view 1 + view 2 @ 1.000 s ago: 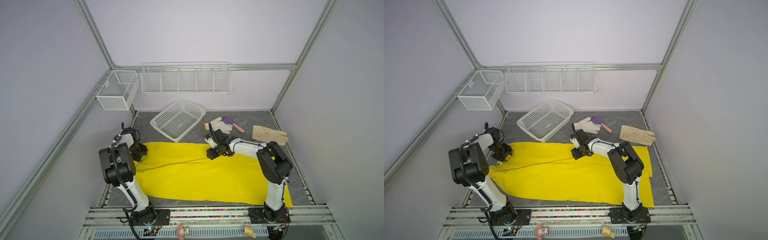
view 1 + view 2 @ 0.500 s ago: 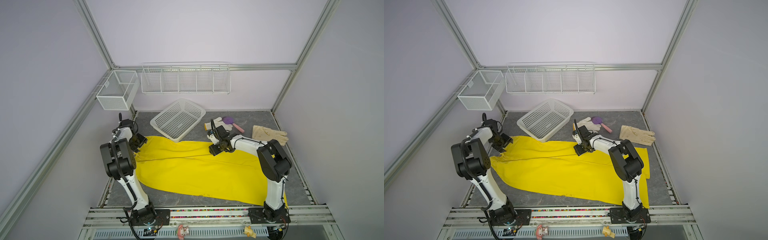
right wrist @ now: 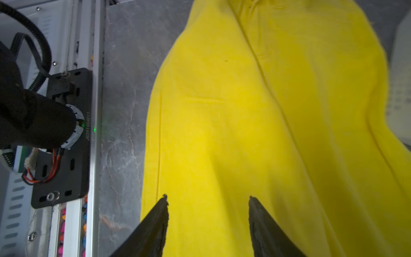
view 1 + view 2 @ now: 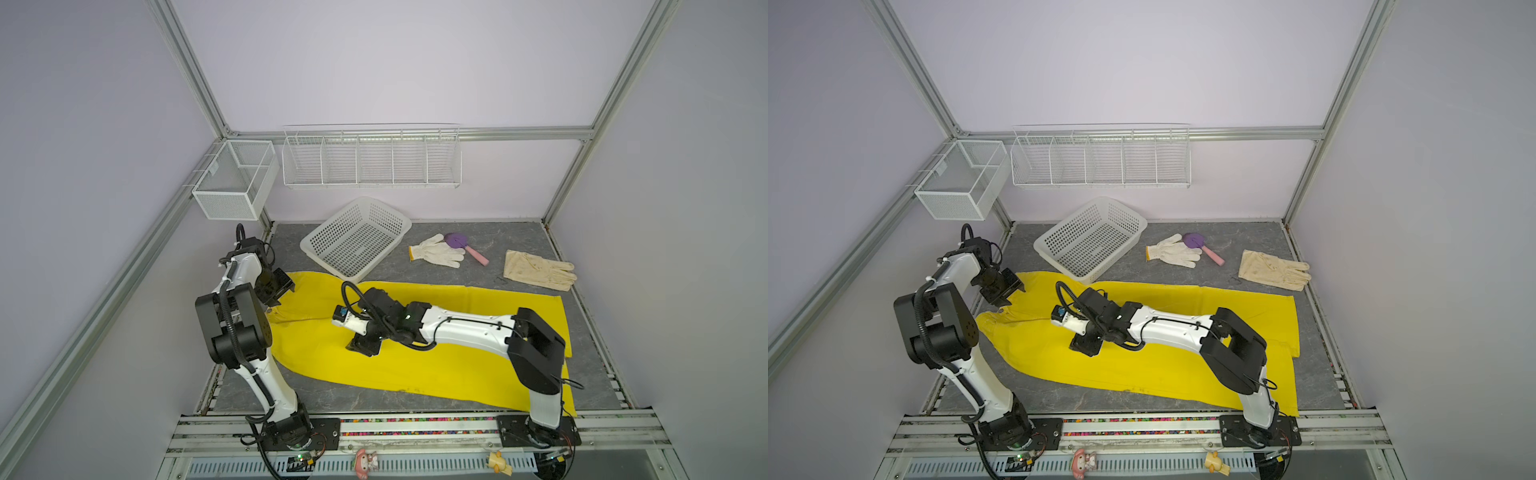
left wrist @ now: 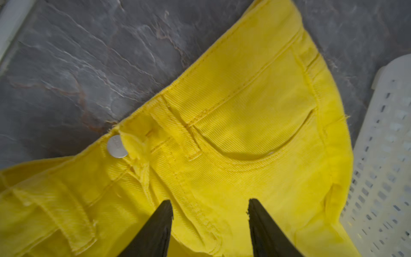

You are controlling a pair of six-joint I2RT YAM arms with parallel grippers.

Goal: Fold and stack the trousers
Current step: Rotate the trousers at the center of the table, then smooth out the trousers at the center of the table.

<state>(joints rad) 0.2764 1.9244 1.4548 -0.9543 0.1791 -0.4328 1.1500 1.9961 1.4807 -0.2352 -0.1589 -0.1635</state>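
Observation:
The bright-yellow trousers [image 4: 324,361] [image 4: 1142,374] lie spread flat across the grey table, waist at the left and both legs running right. In the left wrist view the waistband, a silver button [image 5: 117,146] and a front pocket show. My left gripper [image 4: 282,291] [image 4: 1011,289] [image 5: 209,201] hovers open over the waist, the fabric lying loose below its jaws. My right gripper [image 4: 361,347] [image 4: 1086,347] [image 3: 207,197] stands open over the upper part of the near leg, holding nothing.
A white plastic basket [image 4: 357,237] leans at the back, touching the trousers' far edge. A white knit glove [image 4: 436,251], a purple brush [image 4: 457,241] and a cream glove [image 4: 536,270] lie at the back right. A wire rack [image 4: 370,160] and a mesh box [image 4: 235,180] hang on the walls.
The waist of the trousers slid towards the back of the table. My right gripper left their far edge and came forward and left over the near leg. My left gripper shifted slightly over the waist.

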